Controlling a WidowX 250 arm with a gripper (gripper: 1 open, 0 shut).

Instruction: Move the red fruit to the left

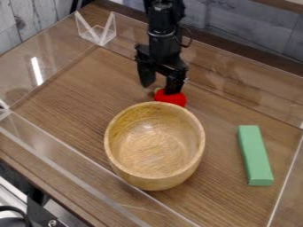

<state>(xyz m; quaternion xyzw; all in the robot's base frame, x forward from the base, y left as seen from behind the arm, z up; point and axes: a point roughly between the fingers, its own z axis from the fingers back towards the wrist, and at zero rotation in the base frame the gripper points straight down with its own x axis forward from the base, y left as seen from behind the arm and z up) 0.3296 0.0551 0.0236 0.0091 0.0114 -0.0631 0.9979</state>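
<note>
The red fruit point(174, 97) is small, round and bright red. It rests on the wooden table just behind the far rim of the wooden bowl point(154, 146). My gripper point(161, 85) points straight down right over the fruit's left side, its black fingers spread open. Nothing is held between them. The right finger stands just above the fruit and hides its top.
A green rectangular block point(253, 154) lies to the right of the bowl. Low clear plastic walls point(48, 146) ring the table. A small clear stand point(95, 28) sits at the back left.
</note>
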